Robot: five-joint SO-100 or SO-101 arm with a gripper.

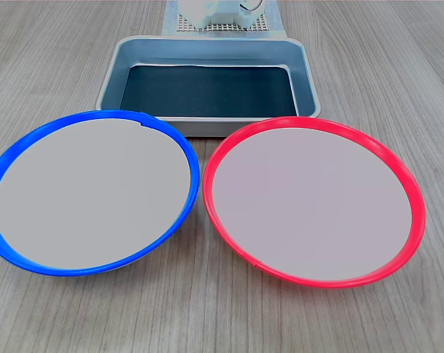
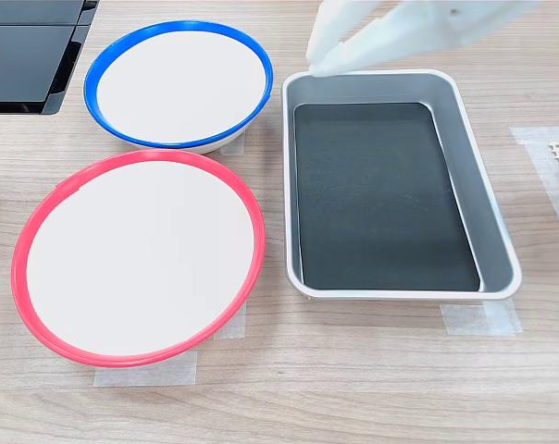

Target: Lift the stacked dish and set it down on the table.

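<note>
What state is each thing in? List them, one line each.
Round blue-rimmed plate: flat on the table, empty, beside the red one, not stacked.
Round red-rimmed plate: flat on the table, empty.
Grey rectangular metal tray: upright, holding only a dark liner.
White gripper: in the second exterior view, blurred over the tray's corner, holding nothing visible; open or shut unclear.
Wood-grain table: bears tape strips.

The white gripper (image 2: 328, 57) hangs over the far left corner of the grey tray (image 2: 488, 217), tips close together; whether they meet is unclear. The blue plate (image 2: 176, 85) sits on the table (image 2: 354, 370) just left of the gripper, untouched. The red plate (image 2: 139, 256) lies nearer, left of the tray.
</note>
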